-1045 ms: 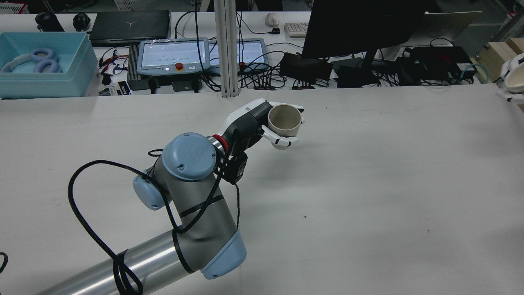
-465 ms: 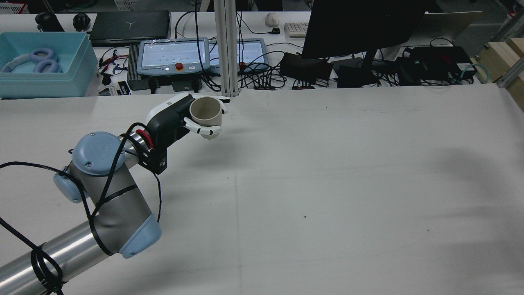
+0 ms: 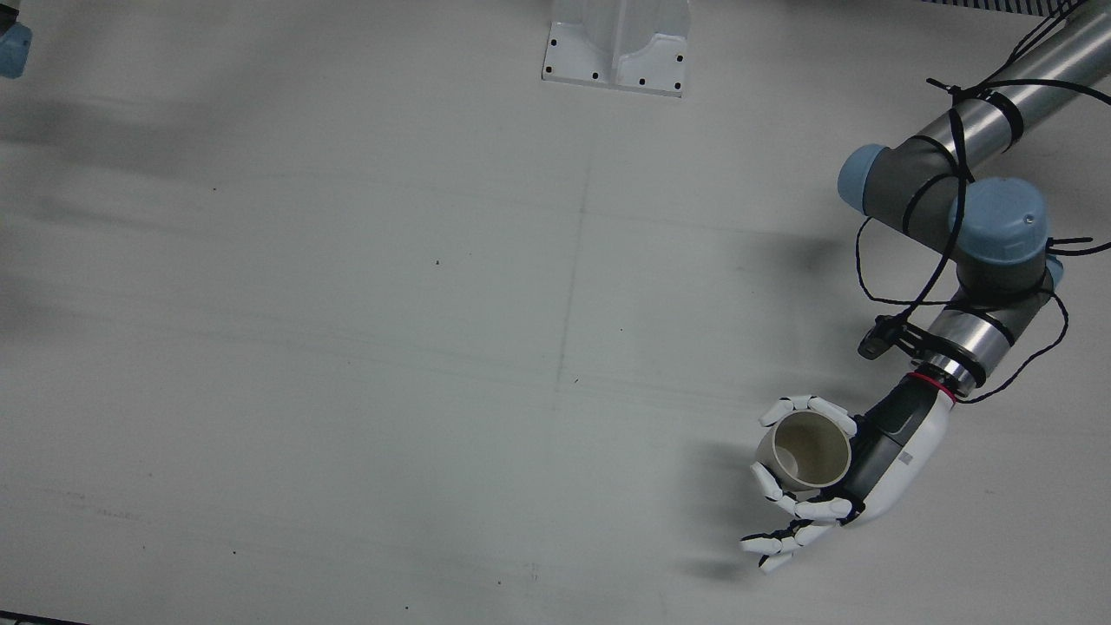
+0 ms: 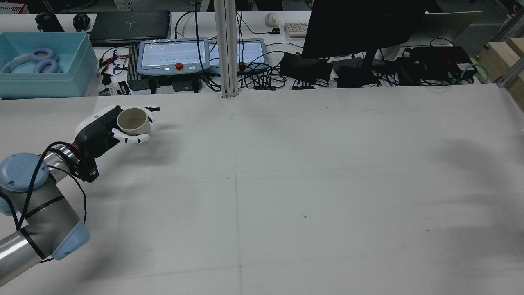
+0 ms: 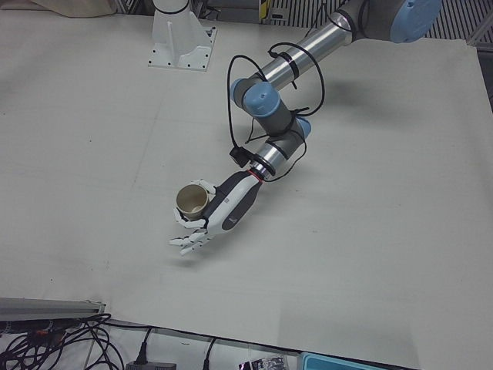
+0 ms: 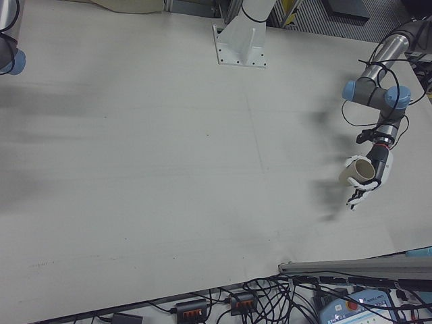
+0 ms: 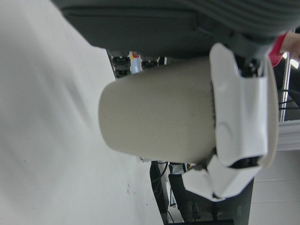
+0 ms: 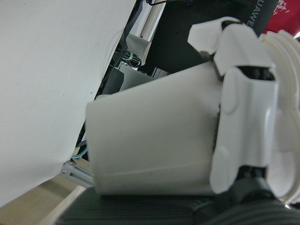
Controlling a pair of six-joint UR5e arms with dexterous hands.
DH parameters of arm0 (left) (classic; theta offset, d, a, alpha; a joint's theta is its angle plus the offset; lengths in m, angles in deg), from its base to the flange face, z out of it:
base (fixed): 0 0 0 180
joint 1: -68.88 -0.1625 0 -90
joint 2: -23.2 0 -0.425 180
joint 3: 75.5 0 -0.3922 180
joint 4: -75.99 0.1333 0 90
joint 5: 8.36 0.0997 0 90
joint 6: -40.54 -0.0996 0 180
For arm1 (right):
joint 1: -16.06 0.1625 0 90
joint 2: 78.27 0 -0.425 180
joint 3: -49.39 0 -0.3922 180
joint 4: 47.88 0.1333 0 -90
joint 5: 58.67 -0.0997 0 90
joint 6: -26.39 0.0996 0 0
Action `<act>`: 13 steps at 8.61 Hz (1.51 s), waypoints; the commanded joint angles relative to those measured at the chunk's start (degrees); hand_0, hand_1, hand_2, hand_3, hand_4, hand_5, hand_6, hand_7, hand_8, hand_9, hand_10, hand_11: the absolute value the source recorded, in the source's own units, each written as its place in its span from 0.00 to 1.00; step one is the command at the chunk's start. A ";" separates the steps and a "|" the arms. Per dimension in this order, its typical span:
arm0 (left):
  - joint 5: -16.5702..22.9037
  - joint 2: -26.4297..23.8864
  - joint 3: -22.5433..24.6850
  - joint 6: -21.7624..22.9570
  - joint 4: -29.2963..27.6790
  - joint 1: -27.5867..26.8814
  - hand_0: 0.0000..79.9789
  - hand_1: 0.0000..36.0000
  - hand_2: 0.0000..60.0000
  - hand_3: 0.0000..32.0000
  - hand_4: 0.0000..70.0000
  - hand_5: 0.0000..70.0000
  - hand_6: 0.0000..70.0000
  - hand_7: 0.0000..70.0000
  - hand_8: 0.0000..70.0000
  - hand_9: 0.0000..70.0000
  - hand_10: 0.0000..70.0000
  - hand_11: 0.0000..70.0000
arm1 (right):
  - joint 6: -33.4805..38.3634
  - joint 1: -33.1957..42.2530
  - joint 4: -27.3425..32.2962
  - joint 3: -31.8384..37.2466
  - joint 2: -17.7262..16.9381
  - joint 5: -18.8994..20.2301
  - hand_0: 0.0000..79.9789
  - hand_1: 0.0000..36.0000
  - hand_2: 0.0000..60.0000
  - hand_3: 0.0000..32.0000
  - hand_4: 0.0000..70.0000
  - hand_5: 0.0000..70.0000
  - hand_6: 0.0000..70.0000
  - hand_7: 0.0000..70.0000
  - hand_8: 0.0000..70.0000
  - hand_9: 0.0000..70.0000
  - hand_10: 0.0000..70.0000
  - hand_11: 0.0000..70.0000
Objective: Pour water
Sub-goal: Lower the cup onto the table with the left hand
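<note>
So your left hand (image 3: 855, 473) was clasped around a beige cup (image 3: 811, 450), fingers (image 3: 803, 405) wrapped on its wall, mouth up and held above the table (image 3: 434, 347); in the front view it sat near four o'clock, toward the operators' edge; in the rear view the cup (image 4: 133, 121) sat near ten o'clock; your right hand (image 8: 243, 108) showed only in its own camera, gripping a white cup (image 8: 150, 145) by its wall.
</note>
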 commanded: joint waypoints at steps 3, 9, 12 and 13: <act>2.79 4.18 -15.12 -1.60 -15.26 6.38 0.73 0.96 1.00 0.00 1.00 1.00 0.26 0.30 0.13 0.14 0.12 0.20 | -1.87 1.29 -0.29 1.88 3.10 -0.22 0.66 0.55 0.95 0.00 0.98 0.88 0.83 0.77 0.81 1.00 0.82 1.00; 3.75 14.38 -9.25 -1.08 -16.94 8.05 0.76 0.49 0.06 0.00 0.90 1.00 0.20 0.24 0.09 0.07 0.03 0.06 | -1.70 1.73 -0.29 1.88 2.75 -0.14 0.66 0.54 0.88 0.00 0.93 0.86 0.80 0.74 0.78 1.00 0.79 1.00; 3.75 18.26 -8.97 -1.17 -18.53 7.35 0.74 0.41 0.00 0.00 0.67 0.54 0.14 0.20 0.06 0.03 0.00 0.00 | -1.70 1.91 -0.29 1.88 2.66 -0.14 0.66 0.54 0.86 0.00 0.92 0.85 0.79 0.73 0.77 1.00 0.78 1.00; 3.75 18.26 -9.06 -1.34 -18.44 7.26 0.73 0.38 0.00 0.00 0.61 0.27 0.12 0.17 0.05 0.01 0.00 0.00 | -1.61 1.91 -0.29 1.88 2.66 -0.14 0.66 0.54 0.85 0.00 0.91 0.85 0.78 0.73 0.77 1.00 0.78 1.00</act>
